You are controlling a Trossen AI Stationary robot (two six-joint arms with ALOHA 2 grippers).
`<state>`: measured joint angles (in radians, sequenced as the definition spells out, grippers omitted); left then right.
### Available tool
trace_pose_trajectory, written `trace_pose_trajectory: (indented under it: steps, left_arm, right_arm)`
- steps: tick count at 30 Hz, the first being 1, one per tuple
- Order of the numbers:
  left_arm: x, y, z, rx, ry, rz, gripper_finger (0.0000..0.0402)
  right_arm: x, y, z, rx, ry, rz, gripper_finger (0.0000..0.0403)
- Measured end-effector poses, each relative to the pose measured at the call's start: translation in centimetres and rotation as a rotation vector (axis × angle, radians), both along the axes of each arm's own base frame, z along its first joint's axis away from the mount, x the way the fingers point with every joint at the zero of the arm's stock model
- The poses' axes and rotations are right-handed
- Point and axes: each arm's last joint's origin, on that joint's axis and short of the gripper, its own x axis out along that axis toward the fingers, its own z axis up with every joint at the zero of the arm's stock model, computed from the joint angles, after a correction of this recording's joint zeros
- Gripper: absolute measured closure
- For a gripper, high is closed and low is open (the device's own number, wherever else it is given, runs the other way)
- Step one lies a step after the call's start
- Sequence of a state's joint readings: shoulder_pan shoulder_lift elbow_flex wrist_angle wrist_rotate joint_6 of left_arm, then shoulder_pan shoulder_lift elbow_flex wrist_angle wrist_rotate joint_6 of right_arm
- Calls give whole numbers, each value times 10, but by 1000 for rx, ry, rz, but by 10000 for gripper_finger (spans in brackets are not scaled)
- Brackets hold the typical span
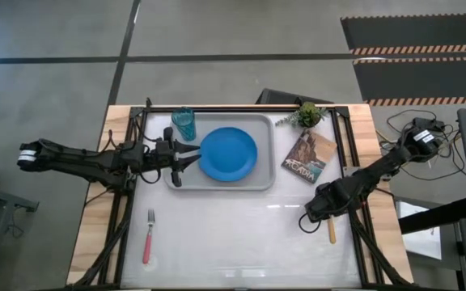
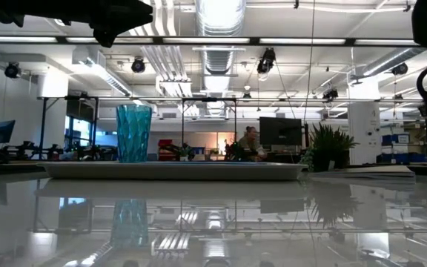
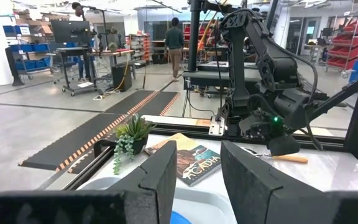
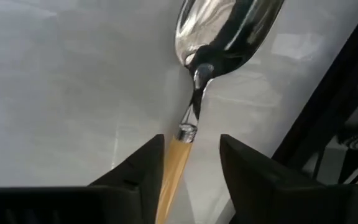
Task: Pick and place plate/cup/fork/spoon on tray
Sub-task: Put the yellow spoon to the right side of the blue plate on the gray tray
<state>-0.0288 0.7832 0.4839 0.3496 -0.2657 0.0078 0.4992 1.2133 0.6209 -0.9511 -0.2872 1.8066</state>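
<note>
The light-grey tray (image 1: 217, 179) lies at the table's far middle. The blue plate (image 1: 228, 153) and the teal cup (image 1: 184, 123) stand on it; the cup also shows in the low view (image 2: 133, 133). My left gripper (image 1: 186, 155) is open and empty over the tray's left part, between cup and plate. The pink-handled fork (image 1: 147, 238) lies flat on the table, near left. The orange-handled spoon (image 1: 331, 231) lies flat on the table, near right. My right gripper (image 4: 191, 146) is open over it, one finger on either side of the handle (image 4: 173, 168), just behind the metal bowl (image 4: 229, 25).
A small potted plant (image 1: 307, 114) and a brownish picture card (image 1: 308, 157) sit right of the tray. The table's near middle is bare white surface. In the left wrist view the right arm (image 3: 272, 93) stands beyond the card (image 3: 194, 163).
</note>
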Motion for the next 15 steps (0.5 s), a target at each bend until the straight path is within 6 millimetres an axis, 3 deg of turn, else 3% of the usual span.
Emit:
trace_pose_trajectory:
  steps: [7, 15]
  left_arm:
    - [0, 0, 0, 0, 0, 0, 294]
    - [0, 0, 0, 0, 0, 0, 294]
  right_arm:
    - [0, -1, -11, -20, -45, 4, 244]
    - [-1, -2, -18, -14, -72, 14, 269]
